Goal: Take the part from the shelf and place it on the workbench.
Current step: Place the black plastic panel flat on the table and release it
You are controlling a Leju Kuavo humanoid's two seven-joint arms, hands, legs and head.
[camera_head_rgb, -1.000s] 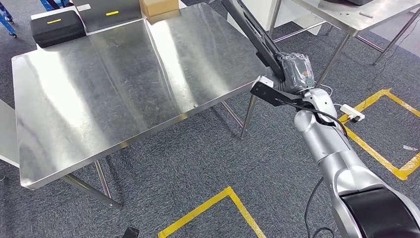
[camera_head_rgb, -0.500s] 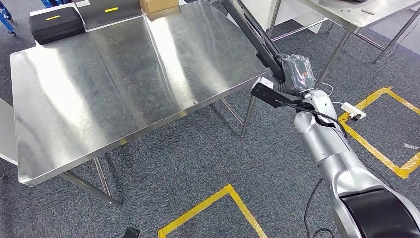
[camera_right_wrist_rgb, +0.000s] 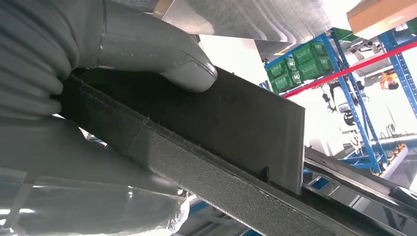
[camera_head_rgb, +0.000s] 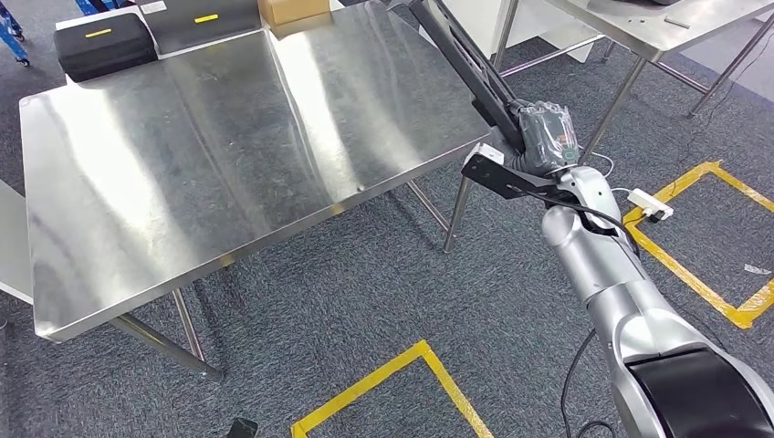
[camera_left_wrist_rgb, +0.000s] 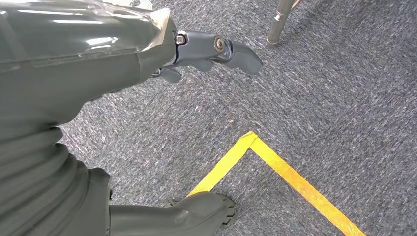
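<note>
One long black part (camera_head_rgb: 465,68) is in play, a flat strip with a raised lip along one edge, and the right hand (camera_head_rgb: 545,137) grips it near its lower end. In the right wrist view the thick thumb (camera_right_wrist_rgb: 162,54) presses down on the flat face of the strip (camera_right_wrist_rgb: 221,123) while the fingers wrap beneath, so the hold is a firm clamp. Gripped at one end, the part slants up and away from the hand, its far length reaching over the right edge of the steel surface (camera_head_rgb: 183,182) and past the top of the head view. That end-hold likely keeps the arm outside the surface while the part's length goes over it. The hand itself hangs just off the near right corner, above the carpet, so the part is carried and not yet laid down.

The left hand (camera_left_wrist_rgb: 216,51) hangs low over the carpet near a yellow tape line (camera_left_wrist_rgb: 275,162); it holds nothing, fingers loosely curled.

At the far edge of the surface sit a black case (camera_head_rgb: 102,44) and a cardboard box (camera_head_rgb: 292,9).
</note>
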